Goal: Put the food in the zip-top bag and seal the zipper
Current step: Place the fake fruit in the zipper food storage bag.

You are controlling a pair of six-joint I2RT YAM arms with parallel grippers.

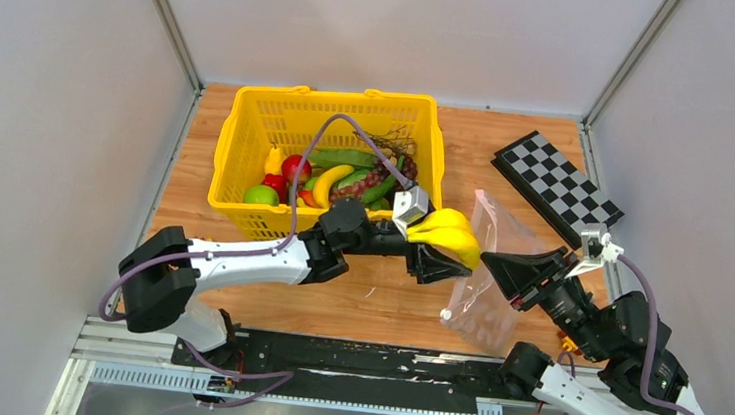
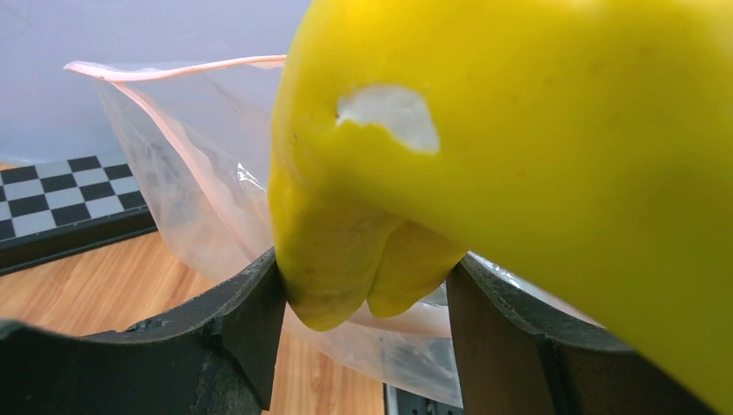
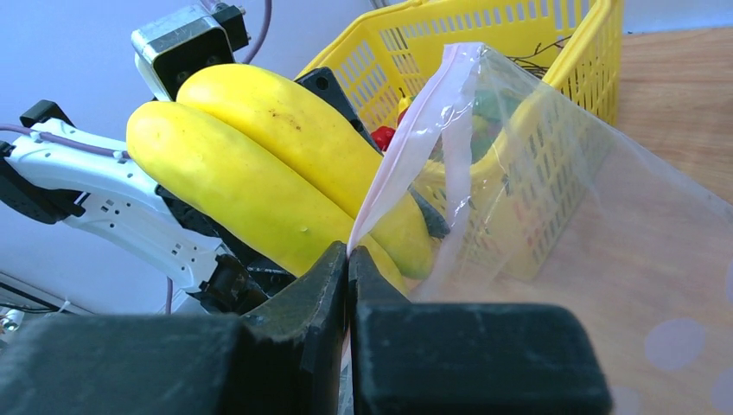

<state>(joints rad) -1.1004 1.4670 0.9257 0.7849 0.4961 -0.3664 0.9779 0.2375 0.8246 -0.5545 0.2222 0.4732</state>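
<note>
The right gripper (image 3: 347,285) sits closest in its own wrist view, its two dark fingers pinched flat together on the rim of the zip-top bag (image 3: 588,259), right at the pale pink-white zipper (image 3: 406,147), which rises from the fingertips up and away. The clear dotted film spreads out to the right of that grip, and the yellow basket (image 3: 519,35) shows through it beyond. Just to the left of the right gripper, almost touching the zipper edge, is a bunch of yellow bananas (image 3: 259,164), carried by the left gripper (image 1: 444,264). In the left wrist view its jaws stand wide around the thick end of the bunch, the left finger pressed against the yellow skin and the right finger close beside it, so the fruit is clasped and off the table (image 1: 376,299). Straight ahead of the left gripper the bag's mouth gapes; whether the banana tips are already inside it cannot be told. Beyond the bag, on the far side of the right gripper, a black-and-white checkerboard (image 1: 556,184) lies on the wood. Behind the left gripper, the basket holds a green apple (image 1: 261,195), a red apple (image 1: 295,168), purple grapes (image 1: 360,185), green pods (image 1: 343,157) and another banana (image 1: 328,186)
</note>
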